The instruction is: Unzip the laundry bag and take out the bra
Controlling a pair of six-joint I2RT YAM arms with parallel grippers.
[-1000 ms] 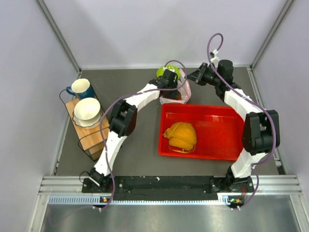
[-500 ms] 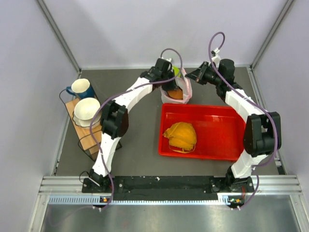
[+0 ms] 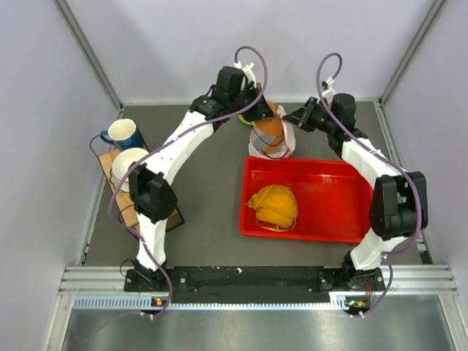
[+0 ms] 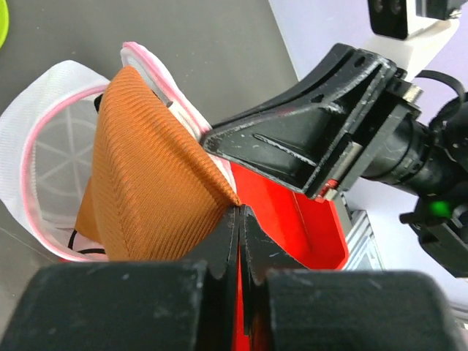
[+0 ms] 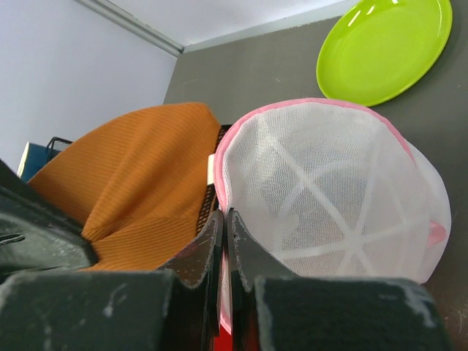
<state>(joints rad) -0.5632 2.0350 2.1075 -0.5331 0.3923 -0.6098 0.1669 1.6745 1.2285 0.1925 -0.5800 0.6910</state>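
The laundry bag (image 3: 272,150), white mesh with pink trim, hangs open just behind the red tray. My right gripper (image 3: 291,119) is shut on its pink rim (image 5: 221,183); the mesh dome (image 5: 329,197) fills the right wrist view. The orange bra (image 3: 272,128) sticks up out of the bag's opening. My left gripper (image 3: 265,115) is shut on the bra's upper edge (image 4: 168,175), pinching its corner between the fingertips, and holds it raised. The open bag half (image 4: 44,146) lies below the bra in the left wrist view. The bra (image 5: 139,183) also shows beside the bag in the right wrist view.
A red tray (image 3: 336,208) in front of the bag holds another orange garment (image 3: 273,206). A lime-green plate (image 5: 384,47) lies behind the bag. A wooden rack at the left carries a blue mug (image 3: 123,134) and a white bowl (image 3: 132,167).
My left gripper has risen, pulling the orange bra up out of the bag. The right gripper has kept its hold on the bag's rim.
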